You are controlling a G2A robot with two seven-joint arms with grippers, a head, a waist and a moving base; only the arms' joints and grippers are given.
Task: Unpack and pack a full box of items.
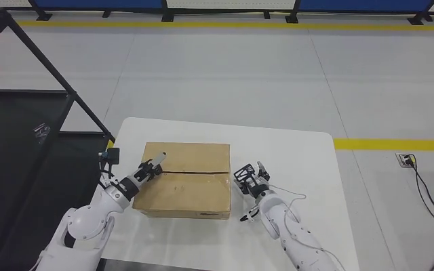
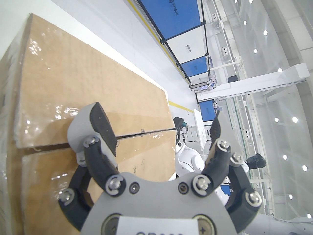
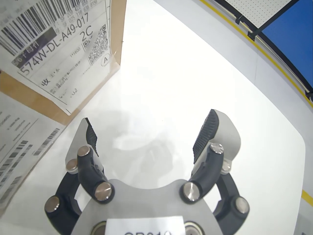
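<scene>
On the left half of the table sits the closed box, its seam running left to right. The spread left gripper hovers over the seam's left end; the spread right gripper is beside the box.

The top view looks down on the white table and closed brown cardboard box. Both wrist views sit close to it: left over its lid, right beside its labelled side.
</scene>
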